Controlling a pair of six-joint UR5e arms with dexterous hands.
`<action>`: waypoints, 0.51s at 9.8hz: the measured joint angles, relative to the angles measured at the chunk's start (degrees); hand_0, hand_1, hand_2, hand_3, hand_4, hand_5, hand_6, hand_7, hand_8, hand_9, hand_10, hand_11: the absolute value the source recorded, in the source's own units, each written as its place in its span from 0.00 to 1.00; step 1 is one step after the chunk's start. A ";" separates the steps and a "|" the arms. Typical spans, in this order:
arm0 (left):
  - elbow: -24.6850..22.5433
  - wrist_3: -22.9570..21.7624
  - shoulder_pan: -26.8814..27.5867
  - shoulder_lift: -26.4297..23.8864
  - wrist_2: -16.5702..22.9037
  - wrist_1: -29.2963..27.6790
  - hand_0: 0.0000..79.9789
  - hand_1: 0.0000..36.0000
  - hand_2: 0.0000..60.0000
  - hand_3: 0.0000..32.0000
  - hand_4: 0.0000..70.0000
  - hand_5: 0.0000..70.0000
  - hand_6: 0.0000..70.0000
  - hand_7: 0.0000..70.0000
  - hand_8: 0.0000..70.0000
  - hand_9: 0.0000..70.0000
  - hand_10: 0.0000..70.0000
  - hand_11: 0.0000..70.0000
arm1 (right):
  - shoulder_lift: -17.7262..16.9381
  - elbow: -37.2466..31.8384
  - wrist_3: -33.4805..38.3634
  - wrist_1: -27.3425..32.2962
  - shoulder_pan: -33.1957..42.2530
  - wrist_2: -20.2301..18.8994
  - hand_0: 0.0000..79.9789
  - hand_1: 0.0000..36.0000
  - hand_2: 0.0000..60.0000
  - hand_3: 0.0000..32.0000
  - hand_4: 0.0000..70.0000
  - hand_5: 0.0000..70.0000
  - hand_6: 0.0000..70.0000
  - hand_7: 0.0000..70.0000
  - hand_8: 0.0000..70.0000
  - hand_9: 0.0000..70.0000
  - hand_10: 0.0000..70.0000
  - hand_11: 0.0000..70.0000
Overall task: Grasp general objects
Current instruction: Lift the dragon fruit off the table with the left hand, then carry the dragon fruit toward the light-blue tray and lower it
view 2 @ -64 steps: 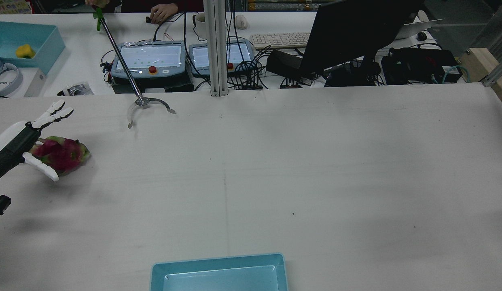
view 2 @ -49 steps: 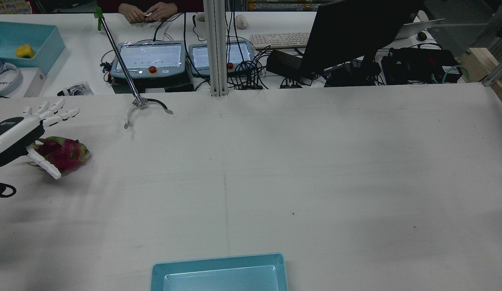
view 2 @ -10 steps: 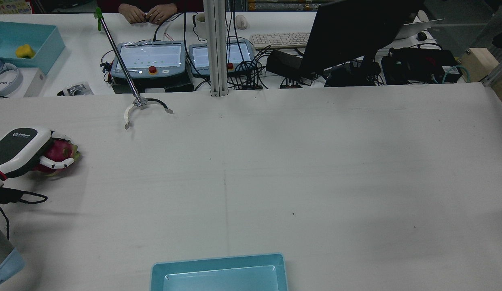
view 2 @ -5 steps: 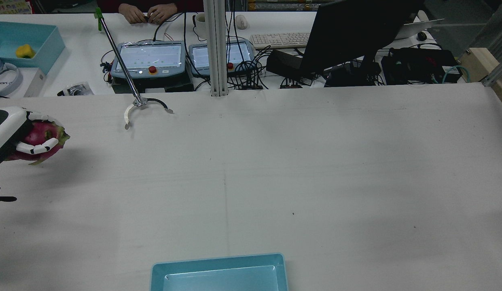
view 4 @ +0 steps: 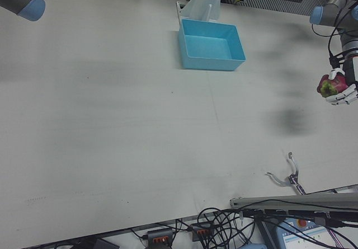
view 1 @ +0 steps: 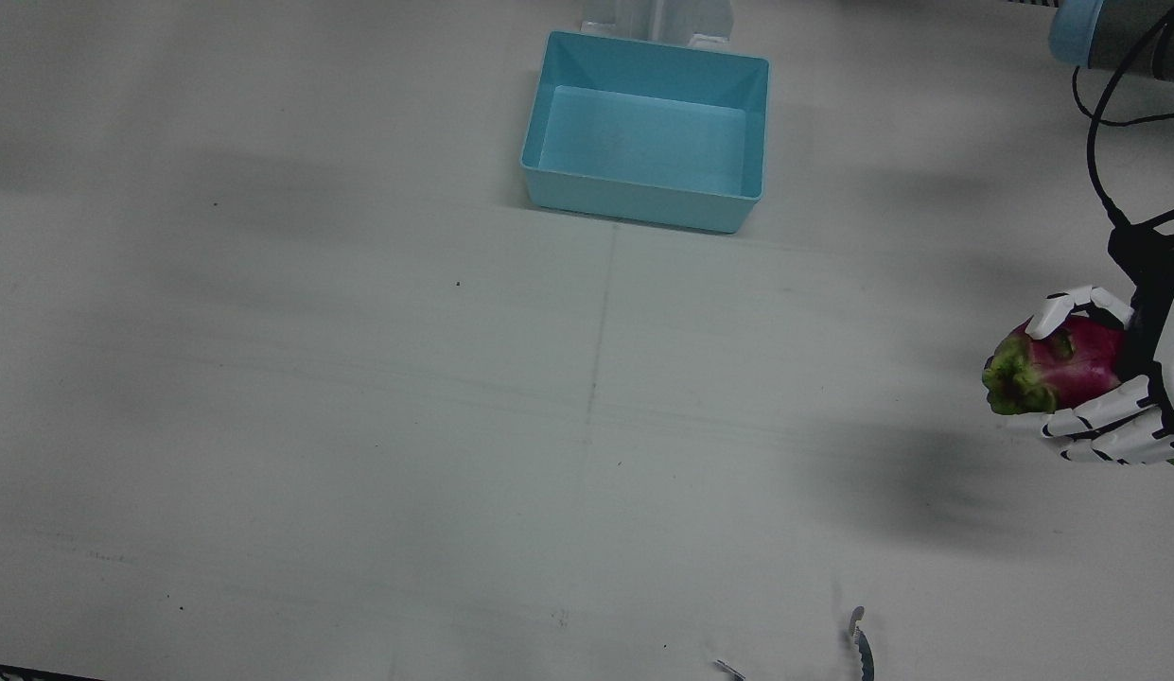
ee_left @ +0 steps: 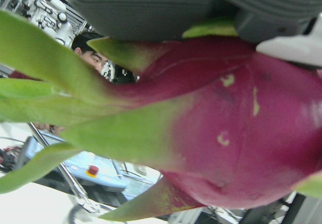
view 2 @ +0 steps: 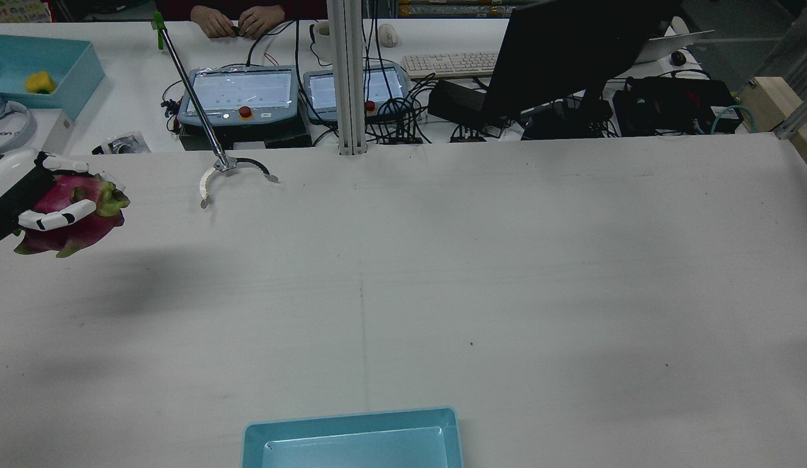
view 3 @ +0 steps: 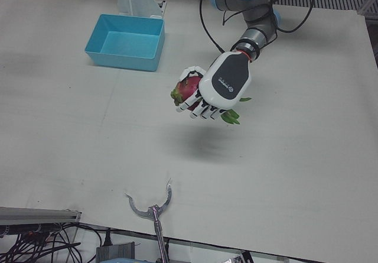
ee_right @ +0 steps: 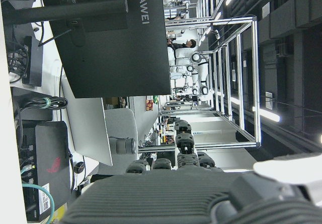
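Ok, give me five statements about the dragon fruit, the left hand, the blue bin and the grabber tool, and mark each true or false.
1. The left hand is closed around the dragon fruit. True.
2. The dragon fruit rests on the table. False: it is held above the table, with its shadow apart from it below.
3. The blue bin holds a yellow object. False: this bin is empty.
4. The grabber tool lies at the table's far edge in the rear view, its claws open. True.
5. The right hand grips the grabber tool. False: nothing grips its claw end, and the right hand itself shows only in its own view.
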 measured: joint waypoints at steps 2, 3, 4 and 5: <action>-0.62 -12.11 1.12 -0.02 3.34 -4.37 0.33 0.20 1.00 0.00 1.00 0.55 1.00 1.00 1.00 1.00 1.00 1.00 | 0.00 0.00 0.00 0.00 0.00 0.00 0.00 0.00 0.00 0.00 0.00 0.00 0.00 0.00 0.00 0.00 0.00 0.00; -0.70 -17.96 2.53 -0.02 4.80 -7.71 0.36 0.21 1.00 0.00 1.00 0.56 1.00 1.00 1.00 1.00 1.00 1.00 | 0.00 0.00 0.00 0.00 0.00 0.00 0.00 0.00 0.00 0.00 0.00 0.00 0.00 0.00 0.00 0.00 0.00 0.00; -1.01 -22.72 4.43 -0.03 5.73 -10.91 0.44 0.24 1.00 0.00 1.00 0.60 1.00 1.00 1.00 1.00 1.00 1.00 | 0.00 0.00 0.00 0.00 0.00 0.00 0.00 0.00 0.00 0.00 0.00 0.00 0.00 0.00 0.00 0.00 0.00 0.00; -1.71 -26.10 6.90 -0.05 6.24 -13.60 0.48 0.26 1.00 0.00 1.00 0.62 1.00 1.00 1.00 1.00 1.00 1.00 | 0.00 0.00 0.00 0.00 0.00 0.00 0.00 0.00 0.00 0.00 0.00 0.00 0.00 0.00 0.00 0.00 0.00 0.00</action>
